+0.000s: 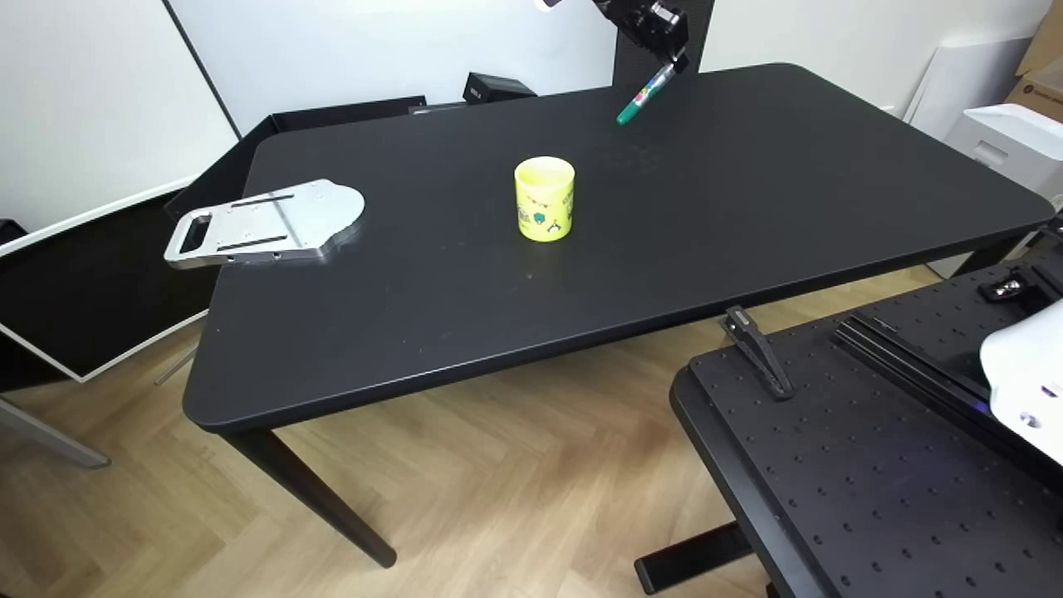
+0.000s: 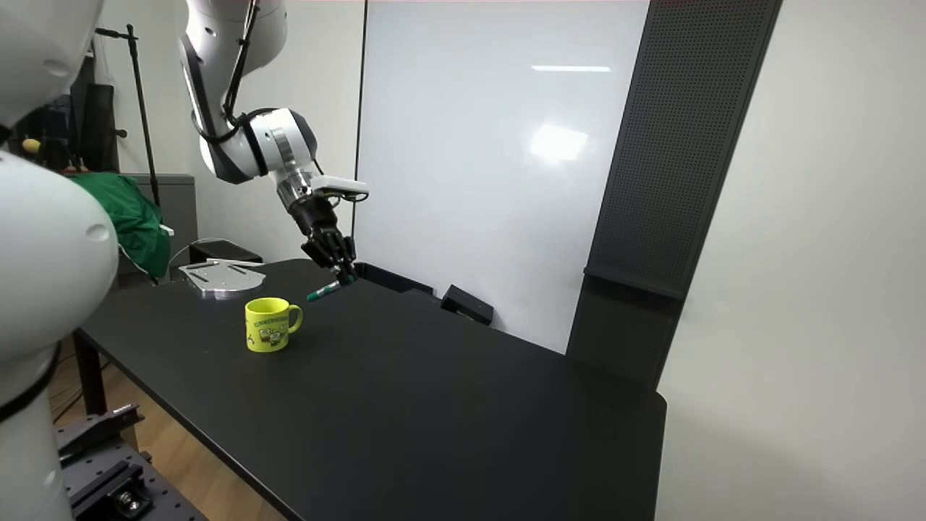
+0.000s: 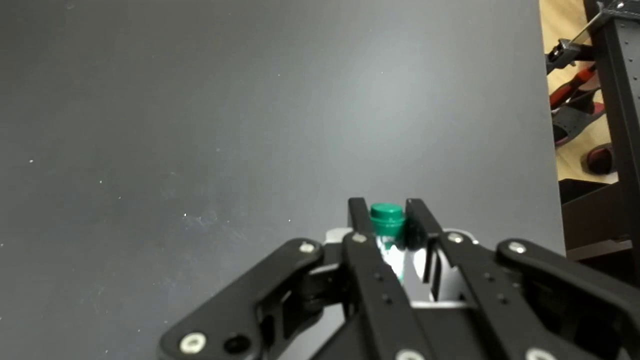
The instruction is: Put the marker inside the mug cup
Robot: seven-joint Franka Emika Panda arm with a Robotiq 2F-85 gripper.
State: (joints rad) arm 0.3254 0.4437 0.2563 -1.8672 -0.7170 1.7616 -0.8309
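The yellow mug cup (image 1: 544,203) stands upright on the black table (image 1: 399,324); it also shows in an exterior view (image 2: 266,329), with its handle pointing toward the gripper side. It is out of the wrist view. My gripper (image 3: 386,204) is shut on the marker (image 3: 387,220), whose green end shows between the fingertips. In both exterior views the marker (image 1: 646,96) (image 2: 327,291) is tilted and sticks out from the fingers. The gripper (image 1: 676,61) (image 2: 346,275) holds it above the far part of the table, apart from the mug.
A flat silver-grey metal plate (image 1: 291,218) (image 2: 221,277) lies at one end of the table, partly over its edge. A whiteboard (image 2: 492,145) and a black box (image 1: 497,88) stand behind the table. The robot's perforated base (image 1: 847,473) is at the front side.
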